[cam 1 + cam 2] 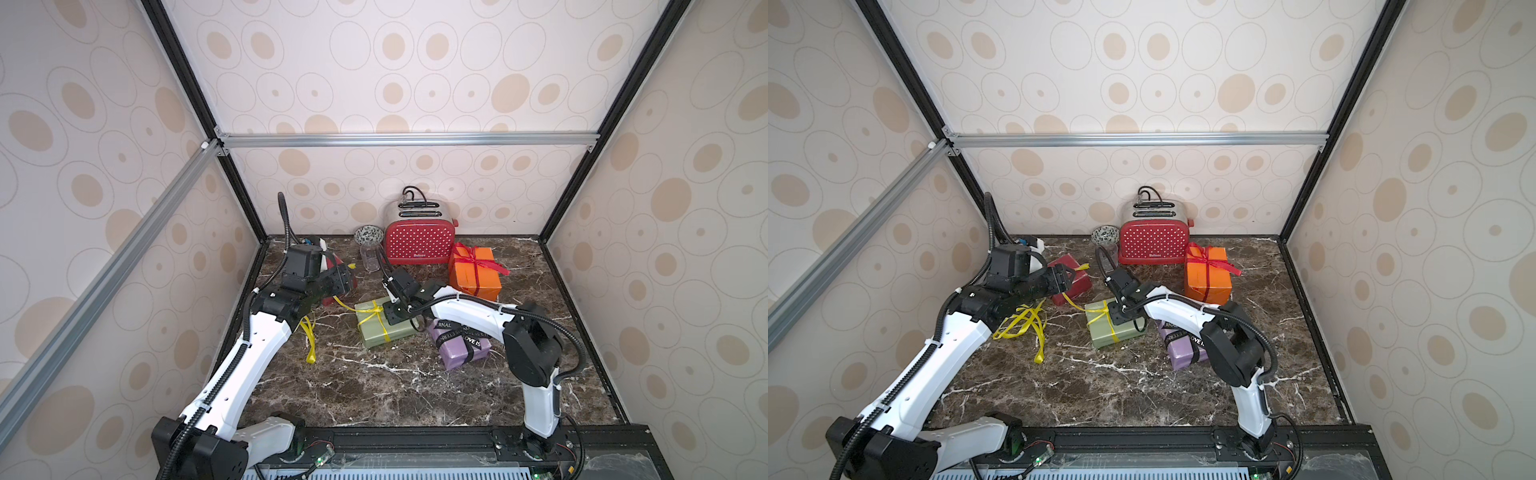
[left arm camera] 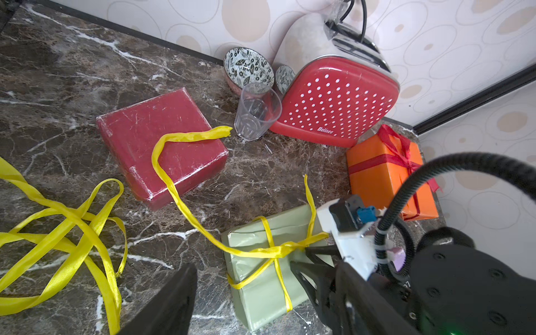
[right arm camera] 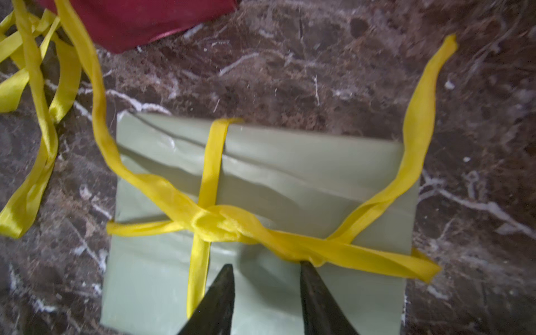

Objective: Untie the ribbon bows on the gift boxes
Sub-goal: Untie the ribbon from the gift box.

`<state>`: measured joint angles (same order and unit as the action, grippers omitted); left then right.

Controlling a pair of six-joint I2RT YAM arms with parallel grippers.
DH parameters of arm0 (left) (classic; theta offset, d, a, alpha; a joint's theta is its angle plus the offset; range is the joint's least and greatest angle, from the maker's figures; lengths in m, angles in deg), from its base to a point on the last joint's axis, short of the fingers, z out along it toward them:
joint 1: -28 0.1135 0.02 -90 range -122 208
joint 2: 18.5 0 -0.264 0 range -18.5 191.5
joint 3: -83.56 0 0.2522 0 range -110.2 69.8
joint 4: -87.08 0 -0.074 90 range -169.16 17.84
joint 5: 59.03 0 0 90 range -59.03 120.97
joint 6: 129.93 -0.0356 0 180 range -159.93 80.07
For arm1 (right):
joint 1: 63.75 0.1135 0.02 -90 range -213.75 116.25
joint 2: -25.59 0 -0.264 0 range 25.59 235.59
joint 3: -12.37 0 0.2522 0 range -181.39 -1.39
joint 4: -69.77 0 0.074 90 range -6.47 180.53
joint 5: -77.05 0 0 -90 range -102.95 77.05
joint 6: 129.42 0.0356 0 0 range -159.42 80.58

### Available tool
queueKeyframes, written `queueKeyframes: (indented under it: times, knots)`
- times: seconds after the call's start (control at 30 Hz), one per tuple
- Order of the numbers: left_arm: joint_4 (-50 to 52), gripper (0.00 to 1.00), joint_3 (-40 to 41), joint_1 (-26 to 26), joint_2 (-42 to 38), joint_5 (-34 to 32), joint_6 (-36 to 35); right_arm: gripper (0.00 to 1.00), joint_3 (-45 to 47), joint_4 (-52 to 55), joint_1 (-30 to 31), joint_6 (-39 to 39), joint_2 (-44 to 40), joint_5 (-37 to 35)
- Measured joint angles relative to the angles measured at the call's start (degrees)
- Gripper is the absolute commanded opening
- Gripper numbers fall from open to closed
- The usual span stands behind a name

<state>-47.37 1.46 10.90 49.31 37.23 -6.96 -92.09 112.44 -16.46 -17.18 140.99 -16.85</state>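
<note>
Yellow satin ribbon [image 3: 214, 223] crosses the olive green box [image 3: 290, 162]. The right jaws stand a little apart over it, gripping nothing, and one tip touches the ribbon just beside the knot. This ribbon looks thin, soft and slippery. I would pinch a free tail, not the tight knot, and the light paper box may slide on the smooth marble counter [image 2: 58, 87]. The left jaws are open above the dark red box [image 2: 156, 136], which has no ribbon tied round it. The orange box [image 1: 473, 274] and the purple box [image 1: 461, 353] are still tied.
</note>
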Motion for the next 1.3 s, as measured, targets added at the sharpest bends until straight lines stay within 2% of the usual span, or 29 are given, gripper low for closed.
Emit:
queueKeyframes:
  times: [0.23,0.67,0.9,1.0,1.3]
  knots:
    - [-0.4,0.76,0.6,0.0,-0.3,1.0,0.7,0.41,-9.1,2.3,-0.1,0.2,6.9,-5.4]
    - [-1.5,0.76,1.0,0.0,-1.8,2.9,2.1,0.44,-25.3,6.2,-2.7,-0.1,17.3,-7.7]
    - [-2.6,0.76,1.6,0.0,-2.0,4.5,3.1,0.5,-34.6,8.2,-5.1,-0.5,22.7,-7.1]
    - [-2.7,0.76,1.8,0.0,-2.1,5.1,3.5,0.55,-37.9,9.4,-6.7,-0.4,24.2,-6.6]
    - [-2.8,0.77,1.9,0.0,-3.0,5.5,4.0,0.65,-41.5,10.5,-11.4,0.9,24.3,-6.3]
